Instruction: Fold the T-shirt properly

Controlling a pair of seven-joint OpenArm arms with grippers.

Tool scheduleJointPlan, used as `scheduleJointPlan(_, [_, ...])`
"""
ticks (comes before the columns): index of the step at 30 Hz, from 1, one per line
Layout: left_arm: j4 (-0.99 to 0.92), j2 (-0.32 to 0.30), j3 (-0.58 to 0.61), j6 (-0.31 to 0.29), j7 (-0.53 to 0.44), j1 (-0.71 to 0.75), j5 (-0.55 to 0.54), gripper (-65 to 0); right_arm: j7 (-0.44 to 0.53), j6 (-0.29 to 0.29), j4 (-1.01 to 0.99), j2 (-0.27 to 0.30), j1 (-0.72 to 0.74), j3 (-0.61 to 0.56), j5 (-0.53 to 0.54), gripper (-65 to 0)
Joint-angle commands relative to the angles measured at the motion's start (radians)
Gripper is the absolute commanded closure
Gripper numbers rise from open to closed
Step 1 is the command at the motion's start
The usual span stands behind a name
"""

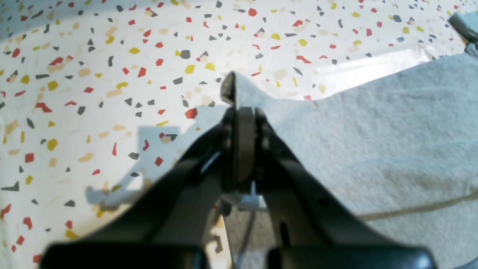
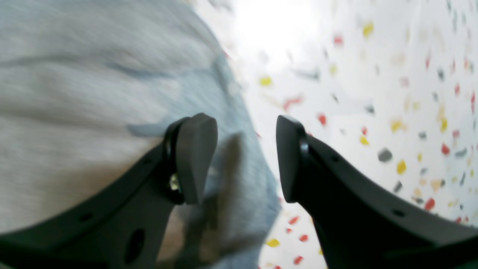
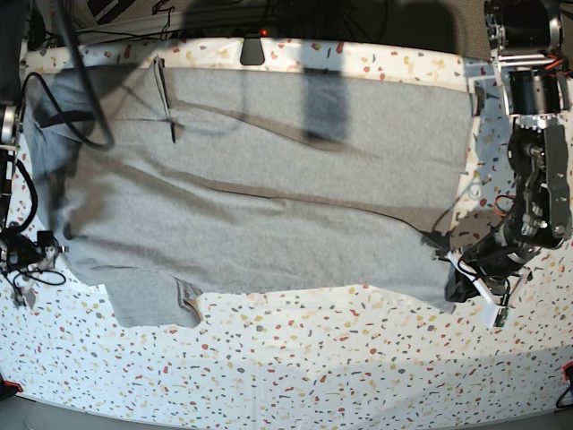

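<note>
Item: grey T-shirt (image 3: 260, 188), spread across the terrazzo table (image 3: 313, 358). My left gripper (image 1: 244, 123), at 4 o'clock, pinches its corner. My right gripper (image 2: 246, 157), jaws part open, probably empty, blurred, at 9 o'clock.

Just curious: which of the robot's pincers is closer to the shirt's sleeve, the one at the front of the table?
Right. The right pincer hangs open over the T-shirt edge near that sleeve; the left pincer grips the opposite corner.

No lettering, label or number can be read anywhere — the T-shirt (image 3: 269, 170) shows only plain grey
</note>
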Motion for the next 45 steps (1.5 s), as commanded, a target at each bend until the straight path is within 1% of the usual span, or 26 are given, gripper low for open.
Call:
scheduleJointPlan(1, [0.021,-0.012,-0.005,-0.001,-0.026,-0.027,-0.010,0.0,0.029,-0.005,-0.013,0.030,0.033,0.007,-0.010,-29.9])
scheduleJointPlan(4, [0.021,-0.012,-0.005,-0.001,-0.028,-0.027,-0.010,0.0,0.090,-0.004,-0.086,0.043,0.035,0.007,-0.014,-29.9])
scheduleJointPlan(6, [0.021,-0.012,-0.005,-0.001,-0.038,-0.027,-0.013,0.0,0.112,-0.003,-0.106,0.045,0.035,0.006,-0.014,-29.9])
scheduleJointPlan(9, [0.021,-0.012,-0.005,-0.001,-0.056,-0.027,-0.033,0.0,0.127,0.035,-0.106,0.040,0.043,0.006,-0.014,-29.9])
scheduleJointPlan(11, [0.021,-0.012,-0.005,-0.001,-0.062,-0.027,-0.053,0.0,0.146,0.037,-0.106,0.039,0.059,0.006,-0.014,-29.9])
scheduleJointPlan(15, [0.021,-0.012,-0.005,-0.001,-0.064,-0.027,-0.066,0.0,0.145,0.037,-0.106,0.039,0.098,0.006,-0.018,-29.9])
scheduleJointPlan(18, [0.021,-0.012,-0.005,-0.001,-0.064,-0.027,-0.066,0.0,0.137,0.038,-0.107,0.035,0.098,0.006,-0.045,-29.9])
scheduleJointPlan(22, [0.021,-0.012,-0.005,-0.001,-0.063,-0.027,-0.081,0.0,0.140,0.061,-0.130,0.003,0.099,0.006,-0.095,-29.9])
scheduleJointPlan(27, [0.021,-0.012,-0.005,-0.001,-0.057,-0.027,-0.080,0.0,0.175,0.059,-0.164,-0.044,0.099,0.006,-0.194,-29.9])
scheduleJointPlan(30, [0.021,-0.012,-0.005,-0.001,-0.055,-0.027,-0.080,0.0,0.176,0.044,-0.179,-0.056,0.099,0.006,-0.198,-29.9])
scheduleJointPlan(32, [0.021,-0.012,-0.005,-0.001,-0.055,-0.027,-0.080,0.0,0.186,0.029,-0.188,-0.058,0.099,0.006,-0.212,-29.9])
scheduleJointPlan(35, [0.021,-0.012,-0.005,-0.001,-0.051,-0.027,-0.080,0.0,0.239,-0.019,-0.190,-0.051,0.100,0.007,-0.283,-29.9])
scheduleJointPlan(37, [0.021,-0.012,-0.005,-0.001,-0.051,-0.027,-0.080,0.0,0.269,-0.021,-0.190,-0.043,0.100,0.007,-0.288,-29.9])
scheduleJointPlan(42, [0.021,-0.012,-0.005,-0.001,-0.053,-0.027,-0.080,0.0,0.271,-0.020,-0.212,-0.038,0.099,0.007,-0.294,-29.9])
scheduleJointPlan(45, [0.021,-0.012,-0.005,-0.001,-0.053,-0.027,-0.080,0.0,0.308,-0.020,-0.245,-0.039,0.098,0.006,-0.294,-29.9])
